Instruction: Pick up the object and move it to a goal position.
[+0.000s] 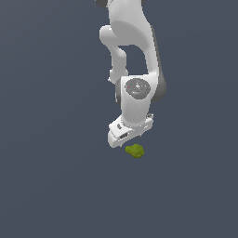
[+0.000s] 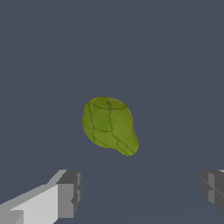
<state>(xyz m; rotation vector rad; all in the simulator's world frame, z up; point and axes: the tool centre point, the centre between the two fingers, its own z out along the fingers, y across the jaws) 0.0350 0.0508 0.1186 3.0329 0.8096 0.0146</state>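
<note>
The object [image 1: 135, 150] is a small, lumpy olive-green blob with yellowish patches, lying on the dark grey floor. In the exterior view my white gripper [image 1: 125, 135] hovers just above it, slightly toward that view's left, and its fingers are hard to make out there. In the wrist view the object [image 2: 109, 124] lies in the middle, with dark crack-like lines on its surface. My gripper [image 2: 140, 192] is open and empty. Its two grey fingertips [image 2: 70, 192] stand wide apart, and the object is ahead of the gap, not between them.
The white arm [image 1: 132, 46] rises from the gripper out of the exterior view's top. A plain dark grey floor [image 1: 56, 186] lies all around.
</note>
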